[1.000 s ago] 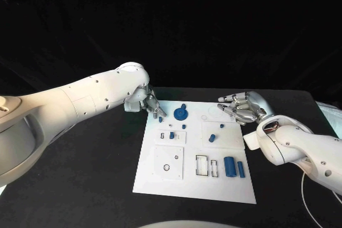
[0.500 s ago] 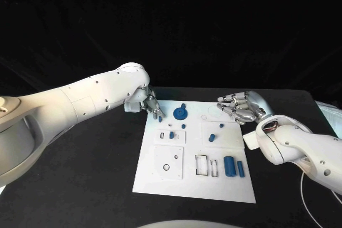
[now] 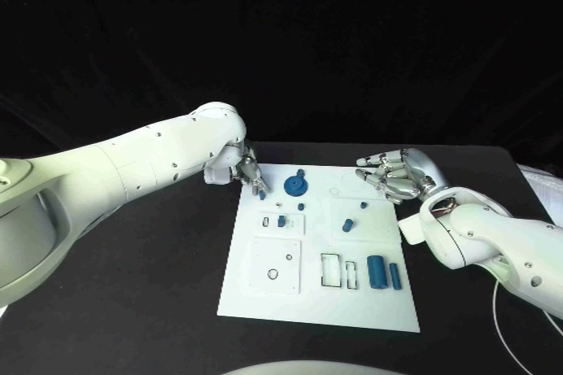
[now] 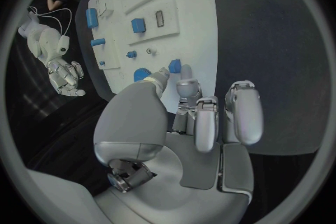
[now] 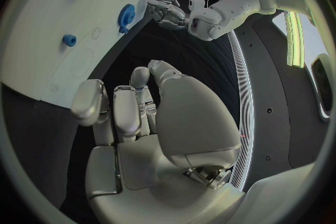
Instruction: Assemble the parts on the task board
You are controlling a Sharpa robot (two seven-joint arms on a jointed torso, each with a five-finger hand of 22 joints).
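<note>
We are looking first at the near edge of the white board (image 3: pixel 264 298), where a fat blue cylinder (image 3: pixel 377 272) and a thinner blue pin (image 3: pixel 395 275) are lying side by side next to two empty rectangular slots (image 3: pixel 333 271). Nothing is touching them. Farther up, a small blue peg (image 3: pixel 348 225) is sitting alone, and beyond it a blue gear (image 3: pixel 296 183) is lying near the far edge.

The risk is sitting at that far left corner. Our left hand (image 3: pixel 241 170) is reaching down over a small blue block (image 4: pixel 174 65) right at the board's rim, fingers bunched and pointing at it. If the fingertips are coming in off-centre, we judge they could nudge the block off the board onto the black table (image 3: pixel 141 294), or push the whole board sideways, since nothing is holding it down. From the wrist view one fingertip (image 4: pixel 185 73) is lying just beside the block; whether it is actually touching we cannot tell, and we are seeing nothing gripped.

Our right hand (image 3: pixel 397 176) is hovering off the board's far right corner, fingers loosely curled and apart, holding nothing, well clear of the parts.
</note>
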